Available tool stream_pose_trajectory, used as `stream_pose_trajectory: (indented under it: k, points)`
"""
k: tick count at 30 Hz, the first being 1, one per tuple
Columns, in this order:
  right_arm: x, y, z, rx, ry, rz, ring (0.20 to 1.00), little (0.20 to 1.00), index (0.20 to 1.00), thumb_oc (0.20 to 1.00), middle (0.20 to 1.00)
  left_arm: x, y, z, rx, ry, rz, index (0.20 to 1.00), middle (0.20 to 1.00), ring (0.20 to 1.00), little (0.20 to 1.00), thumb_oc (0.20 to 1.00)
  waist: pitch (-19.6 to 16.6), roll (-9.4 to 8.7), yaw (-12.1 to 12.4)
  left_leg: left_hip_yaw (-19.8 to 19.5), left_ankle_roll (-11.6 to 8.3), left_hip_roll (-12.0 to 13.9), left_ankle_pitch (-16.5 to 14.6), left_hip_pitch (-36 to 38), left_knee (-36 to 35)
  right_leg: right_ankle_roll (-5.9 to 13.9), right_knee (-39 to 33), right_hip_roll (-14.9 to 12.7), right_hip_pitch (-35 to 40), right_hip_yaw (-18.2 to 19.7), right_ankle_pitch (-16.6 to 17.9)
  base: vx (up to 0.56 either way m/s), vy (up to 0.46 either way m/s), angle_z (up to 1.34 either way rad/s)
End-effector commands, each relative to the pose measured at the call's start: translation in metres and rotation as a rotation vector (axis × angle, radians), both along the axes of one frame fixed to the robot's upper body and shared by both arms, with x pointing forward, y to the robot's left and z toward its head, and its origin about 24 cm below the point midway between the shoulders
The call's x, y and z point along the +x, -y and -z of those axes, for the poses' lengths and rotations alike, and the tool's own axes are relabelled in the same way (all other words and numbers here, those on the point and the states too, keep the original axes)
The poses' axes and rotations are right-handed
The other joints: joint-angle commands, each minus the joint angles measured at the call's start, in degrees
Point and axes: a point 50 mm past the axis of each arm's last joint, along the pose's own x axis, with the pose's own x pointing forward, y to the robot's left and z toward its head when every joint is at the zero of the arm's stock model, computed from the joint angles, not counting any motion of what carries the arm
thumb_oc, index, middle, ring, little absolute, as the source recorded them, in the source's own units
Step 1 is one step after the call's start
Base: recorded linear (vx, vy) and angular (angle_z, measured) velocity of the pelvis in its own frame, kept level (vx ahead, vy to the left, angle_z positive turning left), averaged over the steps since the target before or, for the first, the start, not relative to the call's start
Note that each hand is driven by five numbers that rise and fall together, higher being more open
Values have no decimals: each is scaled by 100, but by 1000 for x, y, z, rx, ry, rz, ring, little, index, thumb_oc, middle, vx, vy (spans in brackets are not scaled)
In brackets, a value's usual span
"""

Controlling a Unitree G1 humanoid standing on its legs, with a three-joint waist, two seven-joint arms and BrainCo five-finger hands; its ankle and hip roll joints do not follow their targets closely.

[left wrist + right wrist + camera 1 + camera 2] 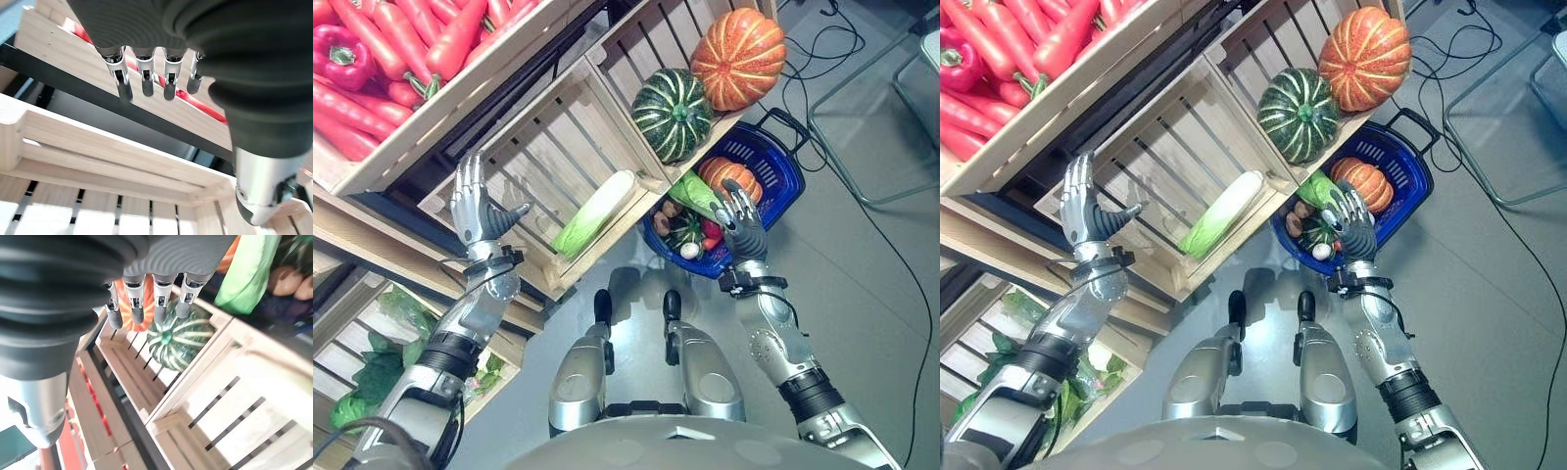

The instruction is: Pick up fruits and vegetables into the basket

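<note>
Left eye view: left hand (473, 209), fingers straight, before a slatted crate (533, 147) holding a pale cabbage (595, 212); right hand (741, 223), fingers relaxed and empty, above the blue basket (781, 168) of produce. Right wrist view adds the green striped squash (177, 339). No legible writing.

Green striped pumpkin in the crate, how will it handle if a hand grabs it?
The green pumpkin looks round and wide against the open right hand, so probably one hand cannot close around it. Its smooth rind may slip. On the sloping crate it could roll if nudged.
</note>
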Motion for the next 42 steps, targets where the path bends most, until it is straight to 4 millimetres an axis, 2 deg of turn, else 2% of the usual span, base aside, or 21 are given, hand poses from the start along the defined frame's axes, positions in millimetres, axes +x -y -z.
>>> stream_pose_trajectory:
  k: [1, 5, 7, 14, 16, 18, 19, 23, 32, 37, 42]
  points:
    - [-2, -6, -9, 40, 54, -34, 1000, 1000, 1000, 1000, 1000, 13, 4, -9, -1, 66, -11, 1000, 1000, 1000, 1000, 1000, 115, -359, -238, 98, 354, -412, -214, -618, 630, 45, -358, 59, 124, 3, 343, -69, -15, -18]
    - [3, -10, -11, 41, 63, -40, 1000, 1000, 1000, 1000, 1000, 27, 8, -14, -2, 81, -26, 1000, 1000, 1000, 1000, 1000, 349, -403, -295, 199, 352, -376, -241, -933, 943, 20, -100, 84, -173, 35, 317, -91, -12, -6]
    - [8, -16, -15, 35, 73, -54, 1000, 1000, 1000, 1000, 1000, 38, 7, -16, -11, 73, -63, 1000, 1000, 1000, 1000, 1000, 572, -466, -364, 259, 335, -343, -255, -1321, 1323, -11, 210, 108, -495, 59, 284, -126, -21, -15]
    - [14, -27, -24, 38, 114, -69, 1000, 1000, 1000, 1000, 1000, 61, -6, -25, -64, 34, -196, 1000, 1000, 1000, 1000, 1000, 598, -573, -528, 427, 336, -251, -281, -2421, 1899, -38, 936, 139, -1694, 104, 186, -76, 4, -8]
    - [15, -30, -27, 38, 128, -76, 1000, 1000, 1000, 1000, 1000, 68, -13, -35, -77, 38, -246, 1000, 1000, 1000, 1000, 1000, 598, -634, -583, 470, 352, -223, -369, -2883, 2234, -27, 1300, 127, -2184, 115, 119, -71, 6, -4]
    - [15, -30, -27, 37, 128, -75, 1000, 1000, 1000, 1000, 1000, 69, -14, -36, -79, 40, -253, 1000, 1000, 1000, 1000, 1000, 598, -642, -589, 473, 354, -221, -387, -2948, 2290, -24, 1350, 123, -2253, 116, 111, -21, 1, -2]
    - [17, -29, -29, 39, 133, -66, 1000, 1000, 1000, 1000, 1000, 73, -19, -48, -84, 72, -292, 1000, 1000, 1000, 1000, 1000, 598, -678, -613, 468, 354, -206, -478, -3311, 2584, -20, 1537, 84, -2625, 100, 94, -37, 9, -3]
    - [20, -27, -33, 32, 139, -59, 1000, 1000, 1000, 1000, 1000, 77, -29, -68, -80, 132, -342, 1000, 1000, 1000, 1000, 1000, 598, -663, -638, 509, 367, -159, -678, -3808, 3026, -34, 1976, 93, -3178, 93, -33, -41, 36, -6]
    - [21, -24, -34, 30, 137, -73, 1000, 1000, 1000, 1000, 1000, 84, -33, -97, -78, 208, -414, 1000, 1000, 1000, 1000, 1000, 598, -635, -666, 542, 360, -156, -931, -4583, 3667, -21, 2744, 80, -3984, 42, -200, -15, 31, -3]
    - [24, -26, -41, 32, 143, -75, 1000, 1000, 1000, 1000, 1000, 86, -32, -104, -49, 202, -418, 1000, 1000, 1000, 1000, 1000, 598, -635, -660, 540, 359, -190, -881, -4729, 3604, -27, 2708, 100, -4149, 9, -145, 2, -1, 1]
    - [27, -27, -45, 36, 150, -75, 1000, 1000, 1000, 1000, 1000, 87, -34, -103, -37, 147, -435, 1000, 1000, 1000, 1000, 1000, 598, -633, -677, 533, 327, -218, -850, -4864, 3586, -14, 2667, 145, -4291, 51, -83, 0, 0, 0]
